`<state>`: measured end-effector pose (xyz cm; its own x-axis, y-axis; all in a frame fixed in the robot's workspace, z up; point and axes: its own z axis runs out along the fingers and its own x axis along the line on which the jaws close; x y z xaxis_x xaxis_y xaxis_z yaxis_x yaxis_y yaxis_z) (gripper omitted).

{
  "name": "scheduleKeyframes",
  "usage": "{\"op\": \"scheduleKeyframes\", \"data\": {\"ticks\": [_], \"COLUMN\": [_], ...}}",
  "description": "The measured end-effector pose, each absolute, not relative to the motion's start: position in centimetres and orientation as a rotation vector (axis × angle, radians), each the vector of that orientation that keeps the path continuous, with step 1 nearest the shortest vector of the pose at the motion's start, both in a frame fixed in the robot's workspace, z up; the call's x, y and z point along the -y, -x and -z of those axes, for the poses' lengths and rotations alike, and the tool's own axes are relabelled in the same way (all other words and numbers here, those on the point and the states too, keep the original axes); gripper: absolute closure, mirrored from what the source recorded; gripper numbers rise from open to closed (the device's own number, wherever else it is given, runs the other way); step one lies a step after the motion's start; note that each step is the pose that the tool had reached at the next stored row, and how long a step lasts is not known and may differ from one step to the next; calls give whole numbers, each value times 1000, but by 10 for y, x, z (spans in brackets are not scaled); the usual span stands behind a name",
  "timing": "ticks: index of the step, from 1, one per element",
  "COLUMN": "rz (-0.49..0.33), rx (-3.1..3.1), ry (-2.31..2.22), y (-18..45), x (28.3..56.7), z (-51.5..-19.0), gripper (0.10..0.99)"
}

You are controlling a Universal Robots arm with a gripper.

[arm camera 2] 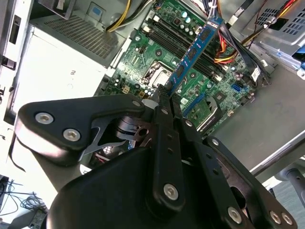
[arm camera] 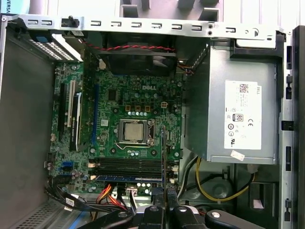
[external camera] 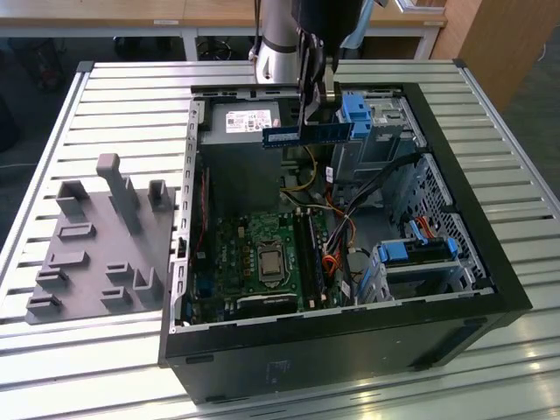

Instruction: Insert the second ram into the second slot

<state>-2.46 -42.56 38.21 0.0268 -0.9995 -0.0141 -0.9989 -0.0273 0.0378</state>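
Holding over the open computer case (external camera: 306, 359). The pincer (external camera: 312, 121) is drawn nearly closed, its two fingers pinching the flat faces of the second ram (external camera: 306, 134). The second ram is carried in the air and touches nothing else. In the exterior view the grip sits about mid-length on the upper edge, so the stick hangs level with its lower edge free. I judge that is the reason for this grip: the contact edge is left unobstructed for seating.

Below the pincer and well apart from it, the motherboard (arm camera: 128, 95) lies on the case floor, with the black memory slots (arm camera: 126, 167) beside the processor socket (arm camera: 132, 130). In the first wrist view the second ram (arm camera: 163, 157) shows edge-on as a thin line crossing those slots. I read its long axis as crosswise to them, not yet lined up. I cannot tell which slot is the second, nor whether the blue strip (arm camera: 119, 177) beside them is a seated stick.

The arm (external camera: 280, 35) comes straight down, wrist vertical, fingers pointing at the case floor. In the second wrist view the pincer (arm camera 2: 165, 93) tapers onto the second ram (arm camera 2: 193, 52). The power supply (external camera: 241, 122) sits just below and to one side of the pincer. The case rests on the slatted table (external camera: 114, 96). The grey fixture plate (external camera: 96, 254) is well apart from the pincer, at the exterior view's left.
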Motion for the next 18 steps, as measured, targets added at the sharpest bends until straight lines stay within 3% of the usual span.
{"op": "scheduleKeyframes", "data": {"ticks": [18], "rz": [56], "rx": [2190], "ry": [-2228], "y": [25], "x": [430], "z": [-382], "gripper": [949]}}
